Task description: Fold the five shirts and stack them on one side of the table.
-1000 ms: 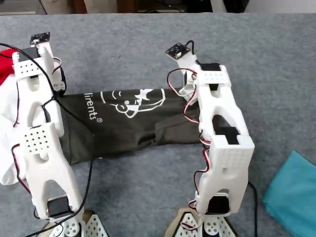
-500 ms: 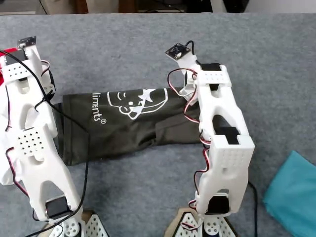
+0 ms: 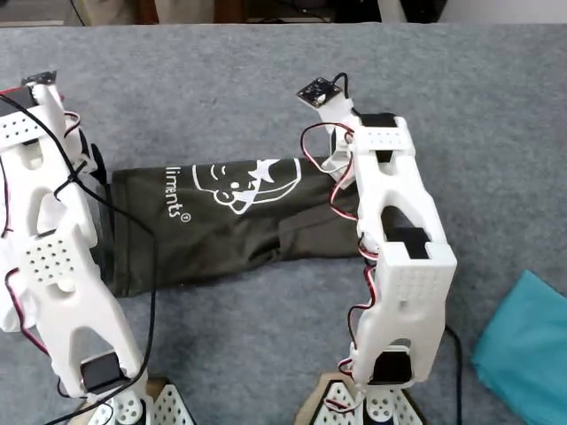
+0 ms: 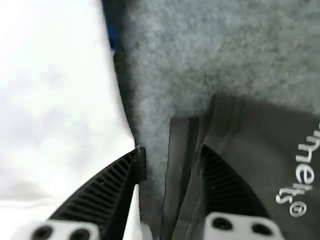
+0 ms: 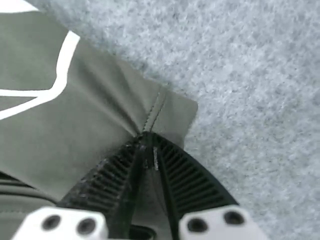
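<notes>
At the near right corner of the grey-covered desk [image 3: 221,80] lies a teal garment [image 3: 527,345], well apart from everything else. The two white arms rise from their bases at the near edge and lean away over the desk.

Between the arms, across the middle of the desk, lies the dark olive shirt [image 3: 230,226]. It is folded into a long band running left to right, and a white cartoon print [image 3: 239,181] faces up on its far half. A sleeve lies folded along its near right part.

At the band's left end the left gripper [image 4: 172,155] is parted. Its two ribbed fingers [image 4: 107,197] stand on either side of the shirt's doubled edge without closing on it. One finger is over the shirt [image 4: 260,150]. The other is beside a white garment [image 4: 55,100] that lies just to the left of the shirt, with a strip of bare desk between them.

At the band's far right corner the right gripper [image 5: 148,140] is pinched tight on the hemmed corner of the shirt [image 5: 75,115]. The cloth puckers where the fingertips meet. Beyond that corner is bare grey desk, out to the far edge.
</notes>
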